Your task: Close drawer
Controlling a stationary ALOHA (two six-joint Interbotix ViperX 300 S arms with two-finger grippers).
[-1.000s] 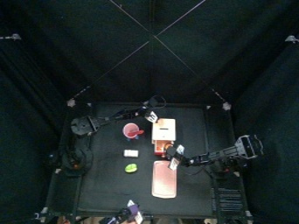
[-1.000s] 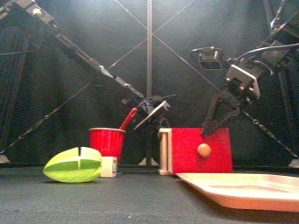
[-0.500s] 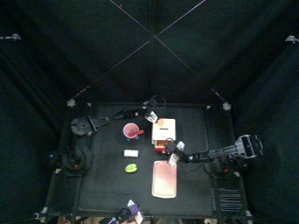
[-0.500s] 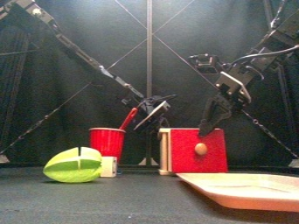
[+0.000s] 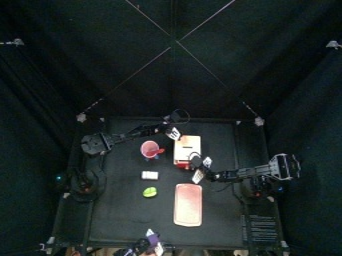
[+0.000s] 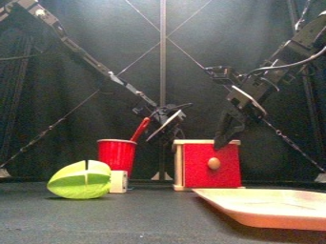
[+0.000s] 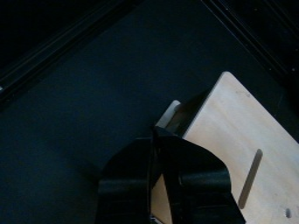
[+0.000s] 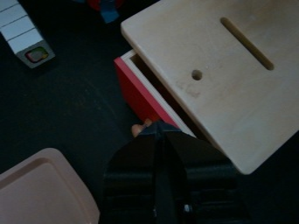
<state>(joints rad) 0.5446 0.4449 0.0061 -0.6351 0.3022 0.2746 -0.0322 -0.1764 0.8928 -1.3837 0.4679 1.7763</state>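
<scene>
The drawer (image 5: 189, 149) is a small box with a pale wooden top (image 8: 222, 70) and a red sliding front (image 6: 208, 164) that carries a round knob (image 6: 214, 163). In the right wrist view the red front (image 8: 142, 92) sticks out a little from under the top. My right gripper (image 8: 156, 133) is right at that front beside the knob, its jaws together and nothing between them. From the front my right gripper (image 6: 226, 142) hangs over the drawer's upper edge. At the unit's far side my left gripper (image 7: 159, 133) rests shut next to the pale top (image 7: 239, 131).
A red cup (image 6: 117, 152) stands left of the drawer with a small white block (image 5: 150, 175) nearby. A green object (image 6: 79, 179) lies at the front left. A flat pink tray (image 6: 268, 205) lies at the front right, just below my right arm (image 5: 247, 175).
My right gripper has moved in toward the unit, and the red drawer front has slid back into the box. The left arm has stayed put.
</scene>
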